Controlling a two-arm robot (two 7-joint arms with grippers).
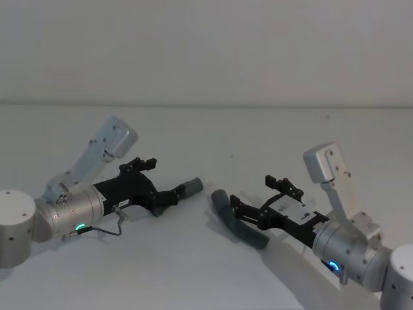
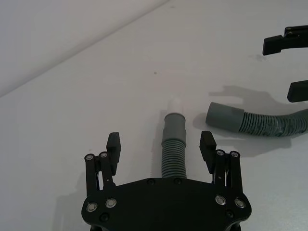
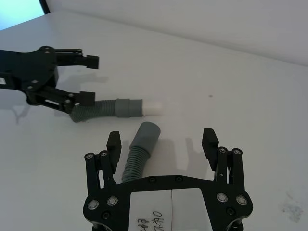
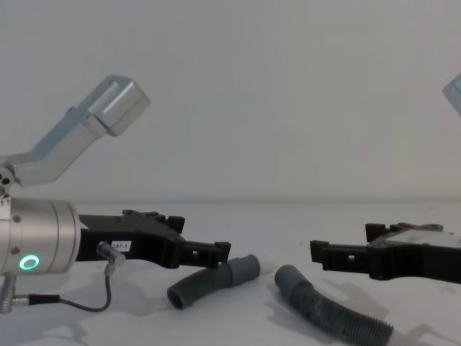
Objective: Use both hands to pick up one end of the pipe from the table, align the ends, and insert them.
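While both black two-fingered pincers gape wide, left gripper (image 2: 161,141) straddling the dark-grey corrugated white-tipped hose piece (image 2: 173,156) and right gripper (image 3: 162,138) the plain-cuffed hose piece (image 3: 136,159), both lying on the white table (image 1: 193,278), I'd centre the right, then clamp behind each smooth cuff (image 3: 147,133).

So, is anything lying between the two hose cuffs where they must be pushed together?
Nothing visible. Only bare table lies between the white-tipped cuff and the plain cuff. The left gripper and right gripper are both open.
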